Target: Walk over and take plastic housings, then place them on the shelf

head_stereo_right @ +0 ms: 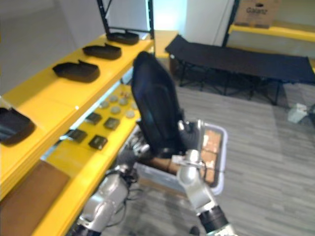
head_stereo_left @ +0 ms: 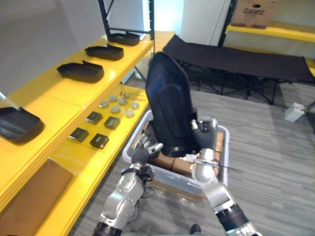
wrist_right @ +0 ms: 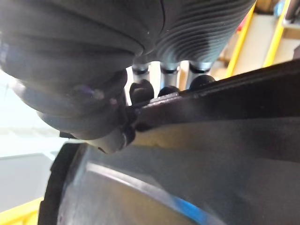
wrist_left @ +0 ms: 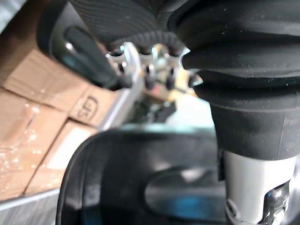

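Plastic housing (head_stereo_left: 170, 108), large and dark, stands upright between the two hands above a pale bin (head_stereo_left: 226, 147) on the floor (head_stereo_left: 266, 162). Its lower end hides the bin's middle and much of the cardboard boxes (head_stereo_left: 172, 164) inside.

Right robot hand (head_stereo_left: 205, 135): narrow, pinching the housing's right rim, with fingers (wrist_right: 165, 77) on one face and thumb (wrist_right: 115, 136) on the other.

Left robot hand (head_stereo_left: 144, 151): at the housing's lower left edge. It is open, not gripping.

Upper shelf (head_stereo_left: 54, 96), yellow, along the robot's left: a row of housings (head_stereo_left: 81, 72) runs toward its far end, with bare yellow between each pair. The nearest one is cut off at the side.

Lower shelf (head_stereo_left: 83, 164): round discs (head_stereo_left: 115, 108) and small black blocks (head_stereo_left: 93, 117) lie mid-length, the blocks nearer the front edge. Both are too small to identify. A brown board (head_stereo_left: 29, 201) lies at the near end, partly cut off.

Folding cot (head_stereo_left: 236, 59) stands at the far side of the room, and a cardboard carton (head_stereo_left: 253, 12) on a shelf above it is cropped. Open floor lies to the right of the bin, apart from a small white object (head_stereo_left: 294, 112) near the cot.
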Robot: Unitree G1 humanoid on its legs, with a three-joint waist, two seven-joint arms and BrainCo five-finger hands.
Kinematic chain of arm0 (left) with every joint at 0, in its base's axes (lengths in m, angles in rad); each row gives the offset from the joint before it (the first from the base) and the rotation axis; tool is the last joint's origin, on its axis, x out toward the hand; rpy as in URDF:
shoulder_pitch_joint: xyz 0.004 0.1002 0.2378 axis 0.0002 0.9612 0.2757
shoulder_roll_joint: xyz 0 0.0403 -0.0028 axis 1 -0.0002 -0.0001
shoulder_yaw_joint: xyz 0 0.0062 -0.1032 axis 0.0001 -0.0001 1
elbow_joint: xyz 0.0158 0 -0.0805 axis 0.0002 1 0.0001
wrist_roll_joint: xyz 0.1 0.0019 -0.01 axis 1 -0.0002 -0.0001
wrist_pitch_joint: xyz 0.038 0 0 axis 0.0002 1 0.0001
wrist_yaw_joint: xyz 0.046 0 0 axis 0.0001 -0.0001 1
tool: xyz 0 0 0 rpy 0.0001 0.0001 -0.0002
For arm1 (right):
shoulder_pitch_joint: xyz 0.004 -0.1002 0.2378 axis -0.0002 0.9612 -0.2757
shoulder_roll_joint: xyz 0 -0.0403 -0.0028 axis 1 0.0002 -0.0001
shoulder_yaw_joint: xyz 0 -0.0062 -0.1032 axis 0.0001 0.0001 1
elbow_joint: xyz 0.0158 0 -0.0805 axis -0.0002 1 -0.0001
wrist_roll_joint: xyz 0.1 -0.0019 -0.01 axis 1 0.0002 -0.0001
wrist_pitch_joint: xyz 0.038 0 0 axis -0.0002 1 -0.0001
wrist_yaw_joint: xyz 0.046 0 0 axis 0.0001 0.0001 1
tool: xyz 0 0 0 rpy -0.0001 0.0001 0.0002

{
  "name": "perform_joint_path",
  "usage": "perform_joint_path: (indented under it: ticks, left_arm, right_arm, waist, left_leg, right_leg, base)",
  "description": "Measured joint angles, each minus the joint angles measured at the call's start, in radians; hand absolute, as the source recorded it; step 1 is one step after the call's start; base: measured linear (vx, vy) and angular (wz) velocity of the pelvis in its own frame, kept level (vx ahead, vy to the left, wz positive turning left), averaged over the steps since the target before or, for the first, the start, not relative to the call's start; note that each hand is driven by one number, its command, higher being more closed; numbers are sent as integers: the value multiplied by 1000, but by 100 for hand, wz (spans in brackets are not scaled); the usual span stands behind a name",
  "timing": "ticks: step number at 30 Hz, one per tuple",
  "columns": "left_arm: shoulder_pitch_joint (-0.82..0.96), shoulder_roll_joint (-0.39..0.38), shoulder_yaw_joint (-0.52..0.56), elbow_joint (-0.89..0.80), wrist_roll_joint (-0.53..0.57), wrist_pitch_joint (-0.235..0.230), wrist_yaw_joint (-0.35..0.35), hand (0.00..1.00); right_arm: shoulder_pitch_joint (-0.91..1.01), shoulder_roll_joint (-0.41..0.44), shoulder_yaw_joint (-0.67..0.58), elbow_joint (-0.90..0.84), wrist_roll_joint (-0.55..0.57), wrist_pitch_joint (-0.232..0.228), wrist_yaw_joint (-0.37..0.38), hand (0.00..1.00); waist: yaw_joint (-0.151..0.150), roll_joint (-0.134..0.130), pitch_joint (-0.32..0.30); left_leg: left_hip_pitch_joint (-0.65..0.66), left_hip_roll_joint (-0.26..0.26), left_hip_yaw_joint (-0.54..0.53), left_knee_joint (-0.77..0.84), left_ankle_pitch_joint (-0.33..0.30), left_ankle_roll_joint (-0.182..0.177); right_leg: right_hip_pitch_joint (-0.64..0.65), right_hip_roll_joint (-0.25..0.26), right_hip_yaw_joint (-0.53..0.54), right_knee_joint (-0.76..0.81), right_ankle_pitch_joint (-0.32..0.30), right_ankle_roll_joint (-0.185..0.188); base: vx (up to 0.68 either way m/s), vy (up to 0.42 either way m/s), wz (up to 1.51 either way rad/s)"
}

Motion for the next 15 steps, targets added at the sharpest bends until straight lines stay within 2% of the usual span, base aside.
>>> perform_joint_path:
  ticks: [8, 15]
  left_arm:
    - [-1, -21, 1, 0, 0, 8, 7, 0]
    - [-1, -22, 7, 0, -5, 6, 101, 0]
  right_arm:
    - [5, 13, 42, 0, 12, -32, 62, 100]
    - [45, 21, 80, 0, 26, -40, 112, 100]
  waist:
    - [-3, -1, -5]
    - [-4, -2, -6]
  left_leg:
    - [2, 1, 1, -1, 0, 0]
    - [9, 2, 4, -3, 0, 0]
  right_leg:
    - [0, 1, 0, 0, 0, 0]
    - [0, 3, 3, 0, 0, 0]
  base:
    - [0, 0, 0]
    - [0, 0, 0]
